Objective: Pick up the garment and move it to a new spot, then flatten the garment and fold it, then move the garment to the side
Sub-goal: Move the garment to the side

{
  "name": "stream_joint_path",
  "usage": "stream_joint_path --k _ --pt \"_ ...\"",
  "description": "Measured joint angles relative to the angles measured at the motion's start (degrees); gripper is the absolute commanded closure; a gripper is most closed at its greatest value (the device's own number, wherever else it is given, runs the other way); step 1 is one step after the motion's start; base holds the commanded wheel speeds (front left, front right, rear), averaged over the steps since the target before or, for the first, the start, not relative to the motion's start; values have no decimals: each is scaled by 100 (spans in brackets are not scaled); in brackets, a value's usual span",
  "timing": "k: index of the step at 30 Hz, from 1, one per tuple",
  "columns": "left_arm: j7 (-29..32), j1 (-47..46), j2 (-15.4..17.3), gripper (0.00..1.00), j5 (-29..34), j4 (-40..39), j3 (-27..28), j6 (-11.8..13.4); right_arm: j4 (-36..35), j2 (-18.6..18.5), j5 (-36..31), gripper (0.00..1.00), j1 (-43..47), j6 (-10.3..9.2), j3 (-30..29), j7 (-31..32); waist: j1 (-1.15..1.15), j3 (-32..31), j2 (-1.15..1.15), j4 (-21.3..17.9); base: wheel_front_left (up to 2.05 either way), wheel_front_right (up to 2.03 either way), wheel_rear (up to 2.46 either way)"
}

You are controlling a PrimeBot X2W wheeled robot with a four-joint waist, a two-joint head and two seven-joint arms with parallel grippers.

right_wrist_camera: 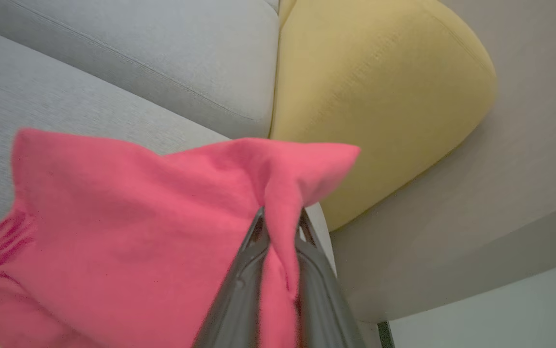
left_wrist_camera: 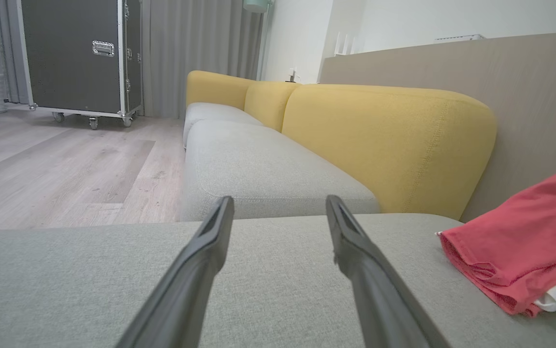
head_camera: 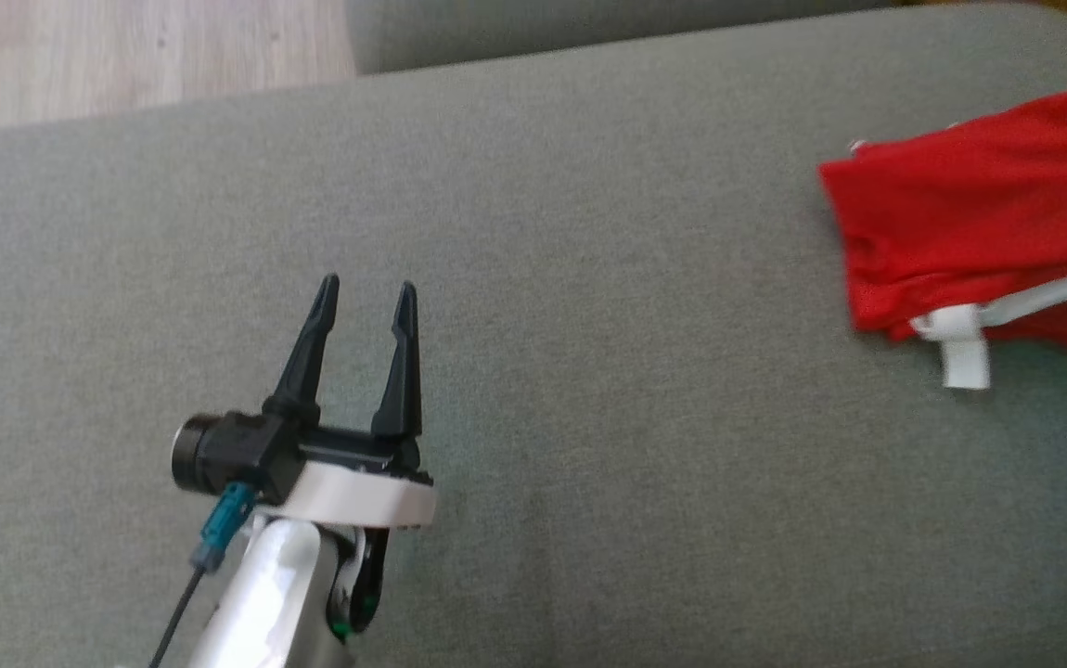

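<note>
The garment (head_camera: 979, 223) is red with a white strap and lies folded at the far right of the grey sofa seat (head_camera: 533, 278), partly cut off by the frame edge. In the left wrist view the garment (left_wrist_camera: 524, 241) sits to the right of my fingers. My left gripper (head_camera: 365, 295) hovers open over bare cushion, well left of the cloth, nothing between its fingers (left_wrist_camera: 210, 241). In the right wrist view my right gripper (right_wrist_camera: 280, 217) is shut on a pinched fold of the garment (right_wrist_camera: 128, 217), which hangs lifted over the seat.
Yellow back cushions (left_wrist_camera: 379, 135) line the rear of the sofa, with a second grey seat (left_wrist_camera: 258, 164) beyond. Wooden floor (left_wrist_camera: 55, 159) lies past the cushion's edge, and a black wheeled case (left_wrist_camera: 75, 58) stands by grey curtains.
</note>
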Motion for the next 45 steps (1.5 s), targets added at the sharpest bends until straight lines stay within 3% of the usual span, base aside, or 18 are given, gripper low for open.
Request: stream_joint_path --k 7,15,16,17,28,33,45 --pt "0 -292 -3 0 0 3 -13 -52 181 -378 -88 100 -66 0 -569 233 0 398 0 86 0 0 0" --pt "0 -408 -12 0 3 76 21 -109 359 -379 -381 100 -85 0 -1032 242 1 660 0 205 0 0 0" --pt "0 -409 -12 0 8 89 38 -129 385 -363 -420 85 -85 0 -1105 242 1 664 0 209 0 0 0" --pt "0 -411 -12 0 8 101 55 -133 391 -341 -460 0 -85 0 -1187 240 1 662 0 209 0 0 0" --pt "0 -378 -13 0 67 175 261 -156 101 211 -931 0 -64 0 -1868 152 0 302 0 146 0 0 0" --pt "0 -146 -13 0 68 172 432 -149 -378 866 -904 0 -10 0 -1859 29 -1 -74 0 115 0 0 0" --pt "0 599 -10 0 37 164 976 -142 -1695 2403 154 0 1027 0 -1976 -537 -2 -1012 0 181 0 0 0"
